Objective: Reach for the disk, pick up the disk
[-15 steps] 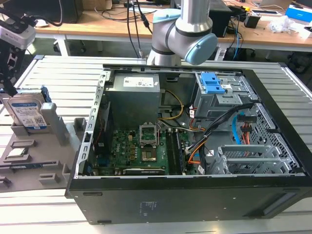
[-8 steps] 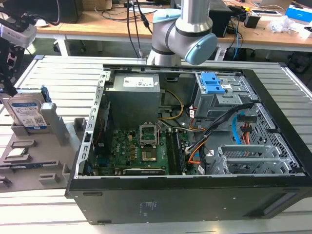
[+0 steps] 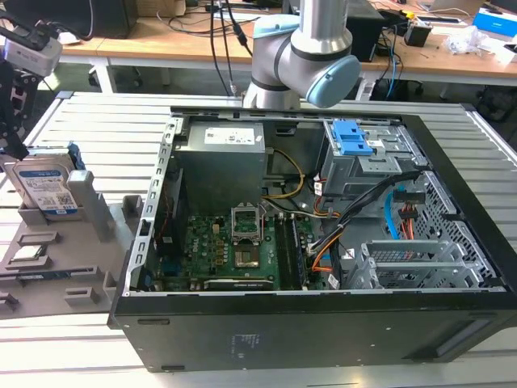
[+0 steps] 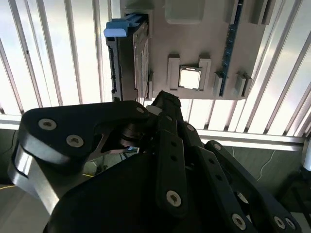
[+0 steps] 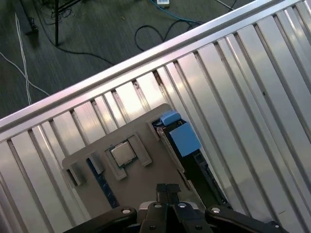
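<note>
Standing on its edge in a grey holder (image 3: 93,202) at the exterior view's left, the disk (image 3: 44,190) is not yet picked up. The hand (image 5: 167,188) hovers above the holder, clenched on nothing and apart from the disk. The slatted metal surface (image 3: 105,121) also carries an open computer case (image 3: 323,331). Wooden desks (image 3: 161,36) with cables stand behind.
</note>
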`<action>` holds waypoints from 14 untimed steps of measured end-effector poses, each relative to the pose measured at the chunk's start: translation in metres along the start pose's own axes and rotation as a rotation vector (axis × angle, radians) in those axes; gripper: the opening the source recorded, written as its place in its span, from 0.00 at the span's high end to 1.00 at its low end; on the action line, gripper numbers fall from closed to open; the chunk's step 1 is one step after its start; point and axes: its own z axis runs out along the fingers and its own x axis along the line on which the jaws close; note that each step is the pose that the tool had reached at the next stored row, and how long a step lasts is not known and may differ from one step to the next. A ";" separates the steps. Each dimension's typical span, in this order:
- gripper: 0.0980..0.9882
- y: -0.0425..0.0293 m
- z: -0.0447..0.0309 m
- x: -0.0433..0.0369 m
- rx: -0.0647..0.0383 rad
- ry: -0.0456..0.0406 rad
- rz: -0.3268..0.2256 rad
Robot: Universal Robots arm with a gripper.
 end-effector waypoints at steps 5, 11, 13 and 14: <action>0.99 0.0000 0.0000 0.0000 0.000 0.0016 -0.042; 0.99 0.0000 0.0000 0.0000 0.000 0.0036 -0.094; 0.99 0.0000 0.0000 0.0000 0.000 0.0042 -0.111; 0.99 0.0000 0.0000 0.0000 0.000 0.0045 -0.118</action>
